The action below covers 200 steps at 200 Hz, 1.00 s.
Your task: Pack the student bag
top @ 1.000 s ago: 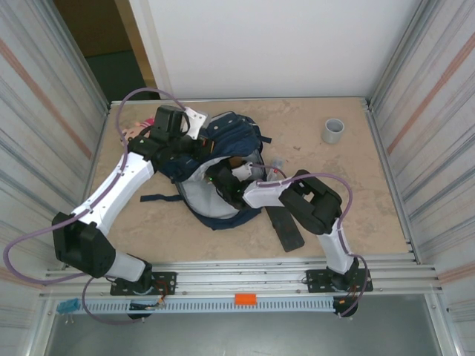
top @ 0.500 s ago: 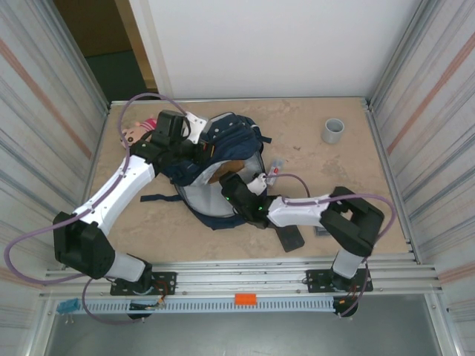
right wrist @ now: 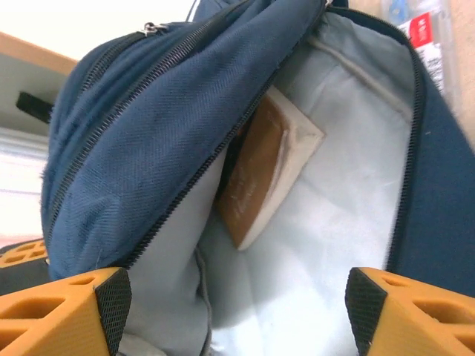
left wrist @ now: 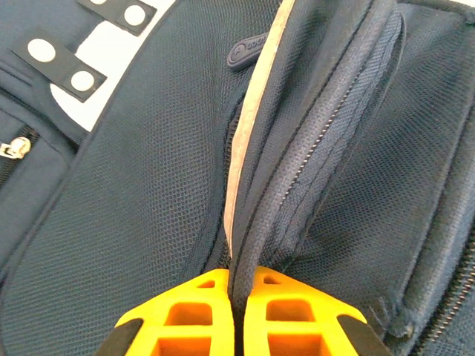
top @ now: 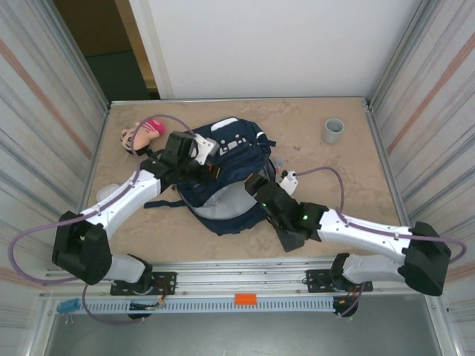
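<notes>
One student bag [top: 231, 165], brown flat item [right wrist: 256, 178] half hidden inside; left gripper [left wrist: 237, 297] pinching its seam, right gripper [right wrist: 237, 297] spread.

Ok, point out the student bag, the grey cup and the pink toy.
student bag [top: 236, 169], top external view, on its navy front panel.
grey cup [top: 332, 131], top external view, on its open top.
pink toy [top: 145, 132], top external view, on its middle.
</notes>
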Available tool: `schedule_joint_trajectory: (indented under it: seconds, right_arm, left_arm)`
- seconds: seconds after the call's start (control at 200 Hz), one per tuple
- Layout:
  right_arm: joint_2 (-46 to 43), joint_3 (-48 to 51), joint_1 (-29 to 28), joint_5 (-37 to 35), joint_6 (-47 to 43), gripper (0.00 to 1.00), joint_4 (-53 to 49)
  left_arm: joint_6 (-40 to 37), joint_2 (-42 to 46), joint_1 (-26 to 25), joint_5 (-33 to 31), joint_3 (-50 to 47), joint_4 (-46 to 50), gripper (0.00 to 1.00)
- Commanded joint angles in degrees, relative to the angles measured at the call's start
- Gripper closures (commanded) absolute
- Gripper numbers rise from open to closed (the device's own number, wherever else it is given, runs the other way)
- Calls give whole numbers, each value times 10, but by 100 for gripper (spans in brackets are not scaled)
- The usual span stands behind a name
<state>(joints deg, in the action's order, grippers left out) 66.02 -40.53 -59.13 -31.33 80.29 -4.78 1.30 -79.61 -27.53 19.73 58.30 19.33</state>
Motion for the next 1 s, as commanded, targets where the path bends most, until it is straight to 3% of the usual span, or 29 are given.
schedule_joint_trajectory:
  seconds: [0.0, 0.321, 0.541, 0.611, 0.782, 0.872, 0.997]
  right_arm:
    - [-22, 20, 24, 42, -83, 24, -19]
    - [-113, -1, 39, 58, -290, 24, -67]
    - [-127, -1, 46, 157, -506, 23, -13]
    - [-121, -9, 46, 177, -570, 23, -25]
    - [-50, -81, 5, 199, -772, 25, -125]
    - [20, -133, -39, 195, -875, 23, -193]
    - [116, -187, -64, 213, -947, 19, -235]
  left_arm:
    - [5, -6, -1, -22, -17, -33, 100]
    - [9, -46, -77, -45, -64, -52, 96]
    - [19, -89, -127, -35, -59, -51, 85]
    - [37, -79, -119, -39, -53, -48, 74]
    - [94, 3, -59, -13, -47, -46, 32]
    - [111, 53, -17, 1, -51, -41, 27]
    - [133, 108, 53, 39, -68, -29, 25]
